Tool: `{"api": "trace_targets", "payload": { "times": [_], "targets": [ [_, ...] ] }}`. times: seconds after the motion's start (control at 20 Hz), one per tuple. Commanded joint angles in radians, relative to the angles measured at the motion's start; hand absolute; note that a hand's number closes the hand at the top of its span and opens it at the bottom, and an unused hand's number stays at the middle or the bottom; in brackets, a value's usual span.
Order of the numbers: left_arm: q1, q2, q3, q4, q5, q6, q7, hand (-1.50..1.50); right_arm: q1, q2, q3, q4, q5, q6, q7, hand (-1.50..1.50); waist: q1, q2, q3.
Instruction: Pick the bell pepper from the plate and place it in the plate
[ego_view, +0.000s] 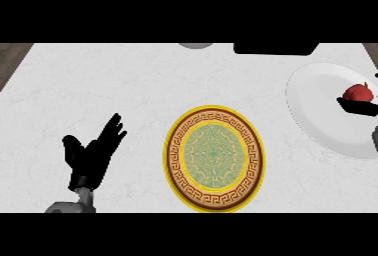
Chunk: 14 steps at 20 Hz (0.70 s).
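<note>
Left hand rests open; bell pepper sits at right edge.

Bell pepper on rightmost plate

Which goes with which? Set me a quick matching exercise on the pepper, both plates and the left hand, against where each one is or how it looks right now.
Things:
1. bell pepper
2. patterned plate
3. white plate
4. left hand

Places or states:
A. lower left of the view, open, fingers up
B. middle of the view, yellow rim
C. far right, cut off by the view's edge
D. red, lying on the white plate

Pairs: 1-D, 2-B, 3-C, 4-A.
</note>
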Motion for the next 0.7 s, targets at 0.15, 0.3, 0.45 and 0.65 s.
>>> {"api": "trace_targets", "payload": {
  "times": [0.15,0.3,0.45,0.65],
  "targets": [
    [-0.009,0.01,0.0,0.031,0.003,-0.015,0.043,0.0,-0.057,0.013,-0.139,0.168,-0.159,0.08,-0.335,-1.5,0.007,0.011,-0.002],
    [0.04,0.005,0.001,0.033,0.0,-0.016,0.003,0.0,-0.076,0.048,-0.219,0.124,-0.243,0.045,-0.455,-1.5,-0.004,0.003,-0.004],
    [0.038,0.009,0.0,-0.007,-0.009,0.003,0.044,0.0,-0.068,0.013,-0.31,0.164,-0.327,0.096,-0.549,-1.5,-0.01,0.0,-0.004],
    [0.026,0.004,0.028,0.034,0.016,-0.016,0.013,0.0,-0.063,-0.018,-0.382,0.234,-0.401,0.168,-0.598,-1.5,-0.021,-0.003,-0.007]
  ]
}}
